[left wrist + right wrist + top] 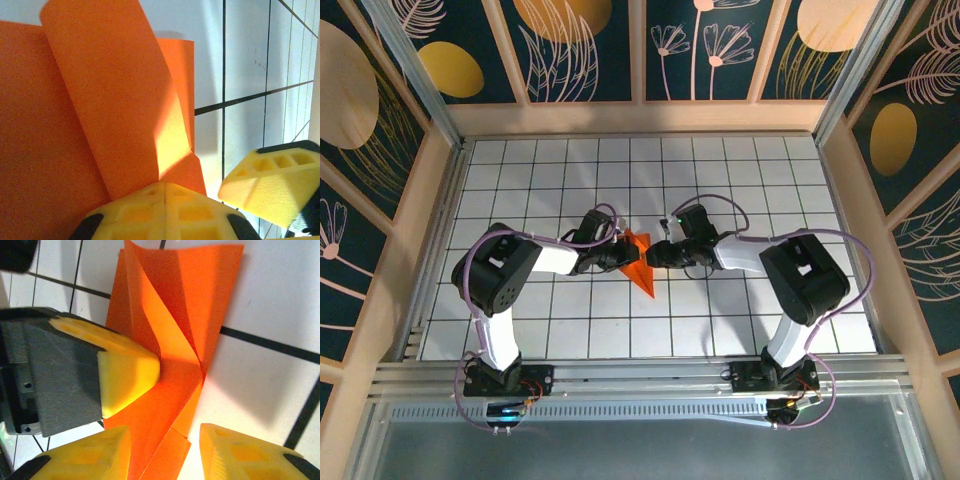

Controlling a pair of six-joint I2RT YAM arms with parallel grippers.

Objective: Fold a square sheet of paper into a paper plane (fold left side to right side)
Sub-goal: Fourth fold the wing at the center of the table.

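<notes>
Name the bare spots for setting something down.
Bare: the far rows of the table between the back wall and the orange paper; the near strip between the left arm base and right arm base. Crowded: the middle, where the left gripper and right gripper meet at the paper.

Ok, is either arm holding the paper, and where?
The left gripper presses down on the orange paper where its folded flaps meet. The right gripper has its fingers open either side of it, holding nothing.

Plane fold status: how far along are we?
Done: the orange paper is already creased into a narrow layered wedge. In hand: left gripper shut, tip against the folds; right gripper open, fingers either side of the paper. Left: flaps stand loose, no flat slim dart yet.
</notes>
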